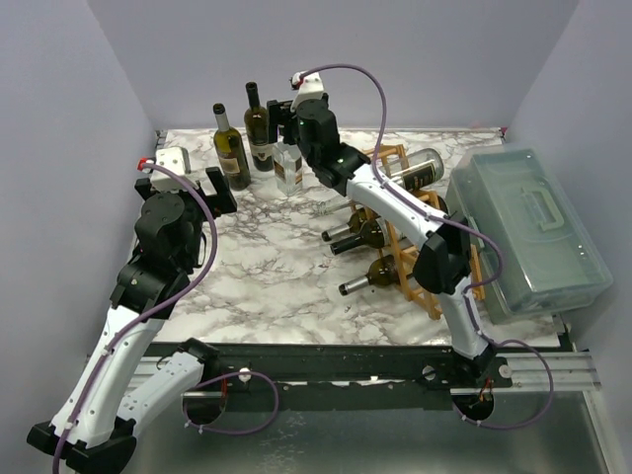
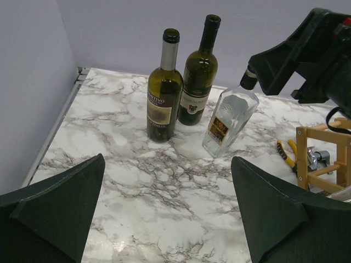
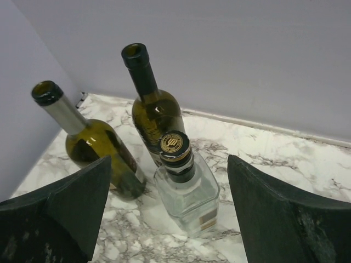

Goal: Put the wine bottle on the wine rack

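**Right end effector just short of the capped neck of the clear bottle, fingers spread wide and touching nothing.**
The clear bottle is standing on the marble bench, just beside a silver-necked green bottle and a dark-necked green bottle, well apart from the wine rack. The left end effector is hovering released, gripping nothing.

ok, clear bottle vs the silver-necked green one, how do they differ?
The clear bottle is colourless glass with a squarish body; the silver-necked green bottle is dark and round. The clear bottle wears a black and gold cap; the green bottle's mouth is open. The clear bottle is shorter than the green bottle. Both carry labels and sit on the marble table.
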`<act>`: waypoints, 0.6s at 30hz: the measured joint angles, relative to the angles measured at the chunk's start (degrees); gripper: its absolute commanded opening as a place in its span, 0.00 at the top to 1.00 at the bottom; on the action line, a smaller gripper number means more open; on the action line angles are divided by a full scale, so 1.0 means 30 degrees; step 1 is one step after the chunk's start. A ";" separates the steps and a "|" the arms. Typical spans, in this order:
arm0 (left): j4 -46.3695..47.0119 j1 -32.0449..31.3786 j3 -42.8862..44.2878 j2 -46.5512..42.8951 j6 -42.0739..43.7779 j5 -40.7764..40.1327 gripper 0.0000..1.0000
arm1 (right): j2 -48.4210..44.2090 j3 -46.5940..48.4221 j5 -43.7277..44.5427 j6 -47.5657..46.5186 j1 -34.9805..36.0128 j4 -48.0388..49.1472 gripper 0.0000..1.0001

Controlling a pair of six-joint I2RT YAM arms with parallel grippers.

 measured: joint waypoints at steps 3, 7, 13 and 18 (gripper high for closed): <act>0.0000 -0.0007 0.0000 -0.0066 0.0007 -0.0029 0.01 | 0.1268 0.1035 -0.0182 -0.0670 -0.0321 -0.0168 0.12; 0.0007 -0.0007 0.0000 -0.0117 0.0022 -0.0066 0.01 | 0.2186 0.1457 -0.0379 -0.1013 -0.0561 -0.0248 0.16; 0.0007 -0.0007 0.0000 -0.0109 0.0080 -0.0146 0.01 | 0.3045 0.1654 -0.0539 -0.1508 -0.0583 -0.0153 0.28; 0.0000 -0.0007 0.0000 -0.0109 0.0095 -0.0270 0.01 | 0.4007 0.2164 -0.0590 -0.1698 -0.0627 0.0175 0.36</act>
